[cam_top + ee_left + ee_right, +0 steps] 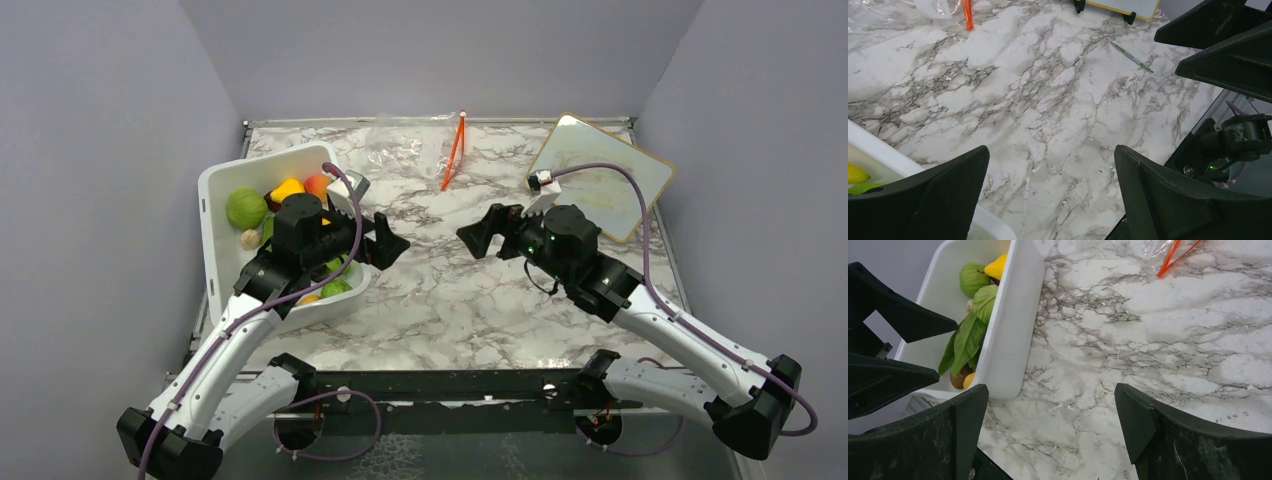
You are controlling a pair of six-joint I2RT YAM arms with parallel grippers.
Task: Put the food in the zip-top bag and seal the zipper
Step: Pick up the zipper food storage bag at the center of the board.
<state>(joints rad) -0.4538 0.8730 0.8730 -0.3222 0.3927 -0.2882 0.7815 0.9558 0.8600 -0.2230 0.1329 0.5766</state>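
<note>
Nothing is packed yet: the left hand and right hand are wide and empty, the colourful toy food sits in a white plastic tub beside the left hand, and the clear crinkly bag ahead of both probably needs opening first.

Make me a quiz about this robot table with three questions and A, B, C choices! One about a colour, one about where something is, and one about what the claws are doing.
1. The zipper on the zip-top bag is: A blue, B red-orange, C green.
2. The food lies: A in the white tub, B in the bag, C in a claw.
3. The left claw and right claw are: A open and empty, B shut on fruit, C shut on the bag.
Answers: 1 B, the strip along the bag's mouth is red-orange. 2 A, the fruit and vegetables sit in the tub. 3 A, both wrist views show wide gaps holding nothing.
</note>
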